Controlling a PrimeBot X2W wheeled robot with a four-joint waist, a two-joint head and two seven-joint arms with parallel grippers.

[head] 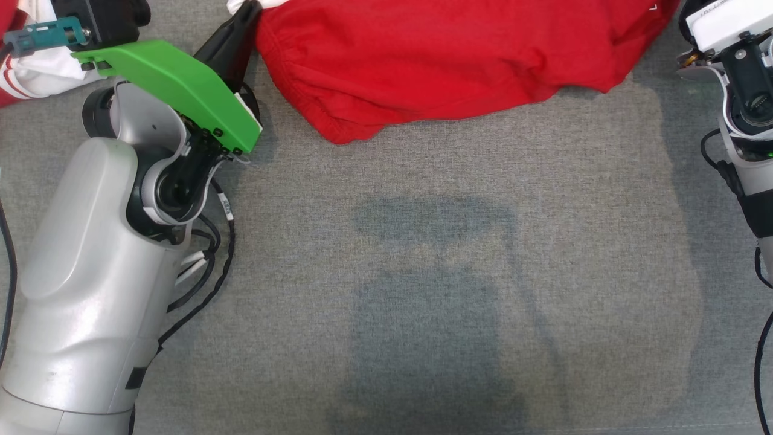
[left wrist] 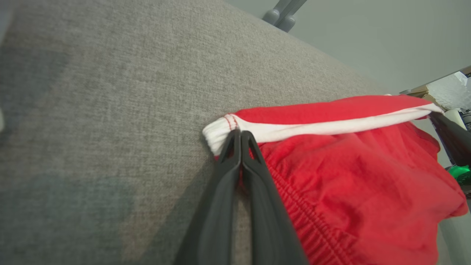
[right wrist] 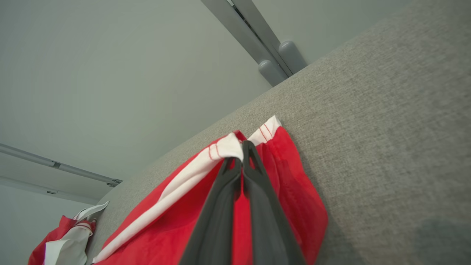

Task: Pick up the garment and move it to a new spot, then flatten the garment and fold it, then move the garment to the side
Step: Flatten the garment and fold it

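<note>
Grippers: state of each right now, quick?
Left gripper: closed, holding the red shorts at a white-trimmed corner.
Right gripper: closed, holding the same shorts at another white-trimmed corner.

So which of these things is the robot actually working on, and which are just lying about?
Part of the job:
red garment with a white stripe
left fingers, shut on one corner of it
right fingers, shut on another corner
grey table under it

Just lying about:
a second red-and-white cloth, bunched at the far left
grey rail beyond the table
</note>
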